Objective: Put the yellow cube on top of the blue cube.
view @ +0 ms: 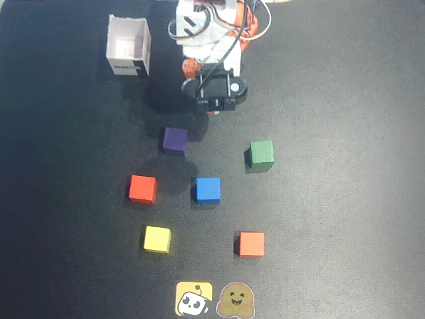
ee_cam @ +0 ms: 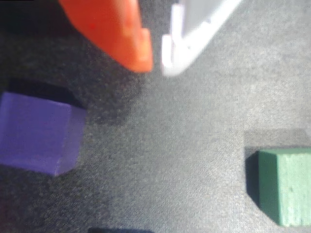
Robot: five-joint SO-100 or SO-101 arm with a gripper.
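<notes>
We see the claw [ee_cam: 156, 65] almost closed and empty, hovering near the purple cube in the overhead view; the yellow cube [view: 157, 239] sits below-left of the blue cube, apart.

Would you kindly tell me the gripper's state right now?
Gripper: fingers nearly together, holding nothing; the yellow cube sits untouched on the mat.

My arm [view: 209, 40] reaches in from the top edge of the overhead view, folded close to its base, wrist pointing down. In the wrist view my gripper [ee_cam: 156, 63] enters from the top, orange finger [ee_cam: 116, 29] left, white finger [ee_cam: 194, 34] right, tips nearly together, holding nothing
</notes>
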